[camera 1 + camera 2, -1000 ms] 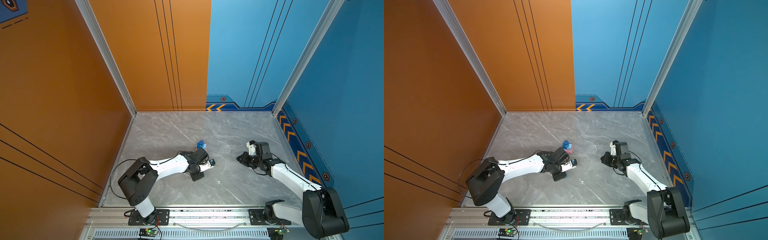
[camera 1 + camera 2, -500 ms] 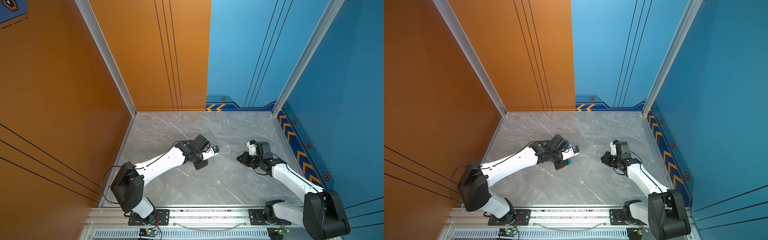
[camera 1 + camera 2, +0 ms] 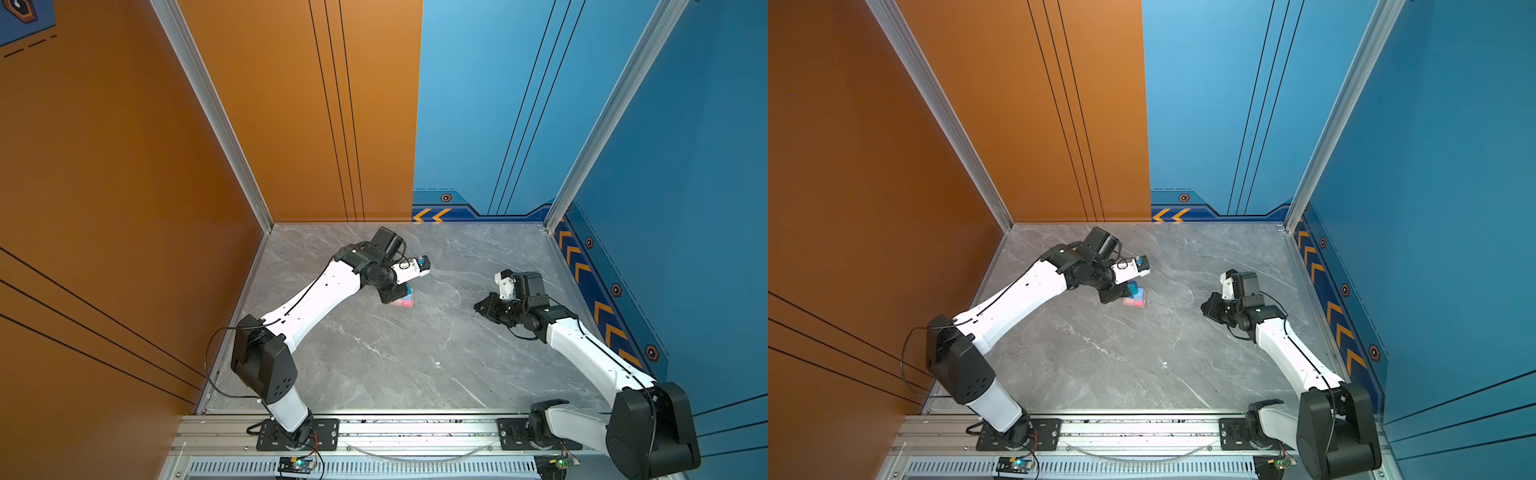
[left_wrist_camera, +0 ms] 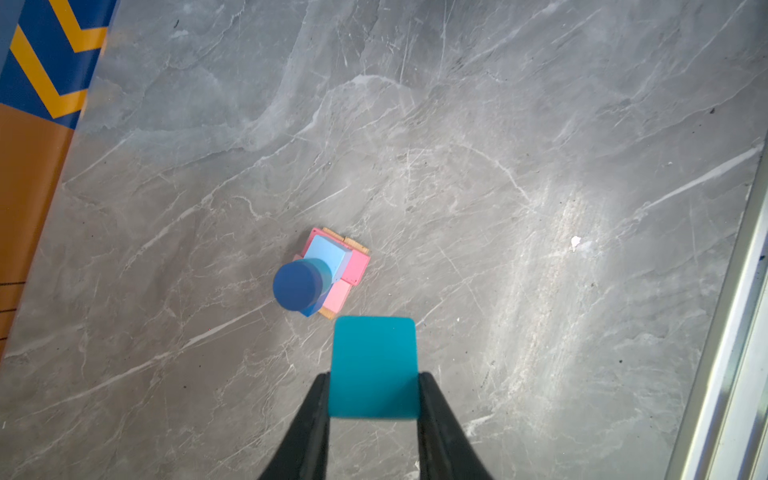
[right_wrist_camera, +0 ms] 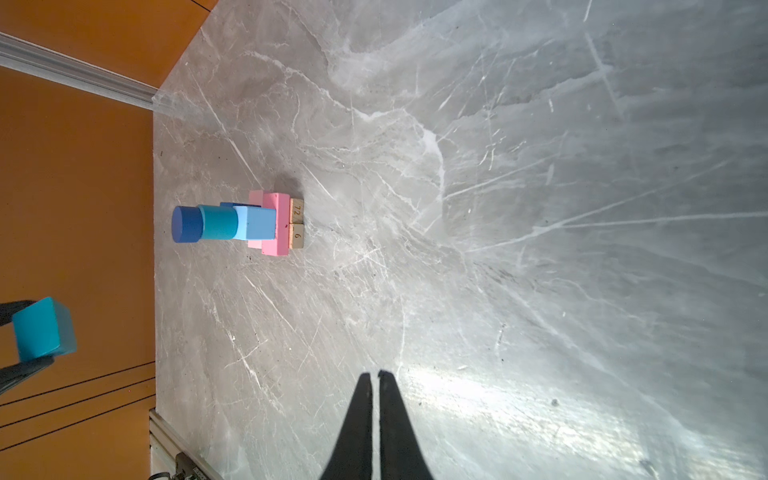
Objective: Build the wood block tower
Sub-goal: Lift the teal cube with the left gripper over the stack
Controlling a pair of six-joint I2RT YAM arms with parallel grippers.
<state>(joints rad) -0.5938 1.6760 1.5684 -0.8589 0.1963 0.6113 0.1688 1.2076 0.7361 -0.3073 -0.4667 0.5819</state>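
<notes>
The wood block tower [image 5: 241, 222] stands left of the table's middle: two tan bars [image 5: 297, 224] at the base, pink bars [image 5: 276, 224] across them, a light-blue cube [image 5: 257, 222], a teal cylinder [image 5: 218, 222] and a dark-blue cylinder [image 5: 187, 224] on top. Both top views show the tower [image 3: 406, 301] [image 3: 1136, 299], partly hidden under my left arm. My left gripper [image 4: 374, 376] is shut on a teal cube [image 4: 374, 365], held high in the air just beside the tower [image 4: 324, 270]. My right gripper [image 5: 372, 374] is shut and empty, low over the table at the right [image 3: 480, 307].
The orange wall [image 3: 124, 187] runs along the table's left edge, and the back wall is orange on its left half and blue on its right, and the right wall is blue. An aluminium rail [image 3: 374, 428] with both arm bases runs along the front. A small white speck [image 4: 575, 242] lies on the grey marble table.
My left arm has lifted from low near the table's front and swung back and up, carrying the teal cube to a spot above the tower. The right arm has risen a little.
</notes>
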